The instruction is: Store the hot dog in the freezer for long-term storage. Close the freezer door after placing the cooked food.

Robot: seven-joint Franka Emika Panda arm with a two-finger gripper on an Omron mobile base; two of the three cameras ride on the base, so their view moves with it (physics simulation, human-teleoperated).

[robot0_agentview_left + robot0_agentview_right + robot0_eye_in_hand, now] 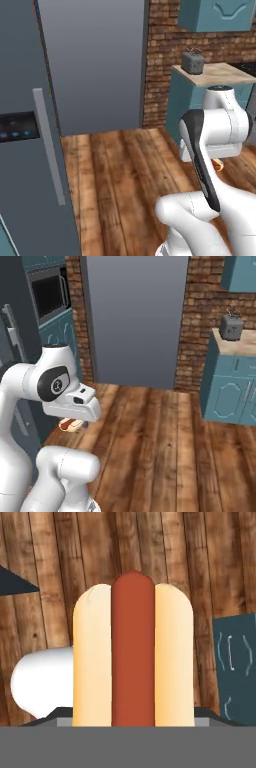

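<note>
The hot dog (132, 657), a tan bun with a red sausage down its middle, stands large in the hand view, over the wooden floor. My gripper (74, 417) is shut on it and holds it high over the floor. In the right base view the hot dog (70, 426) pokes out under the white hand. A sliver of the bun (218, 165) shows below the hand in the left base view. The freezer door (30, 165) rises at the left there, with its outer face, silver handle (49, 145) and black dispenser panel (17, 127) toward me. The freezer's inside is hidden.
A broad grey panel (95, 65) stands ahead beside a brick wall (165, 60). A toaster (192, 61) sits on a teal counter cabinet (227, 381) at the right. A built-in microwave (47, 293) is at the left. Wooden floor (160, 446) lies open between them.
</note>
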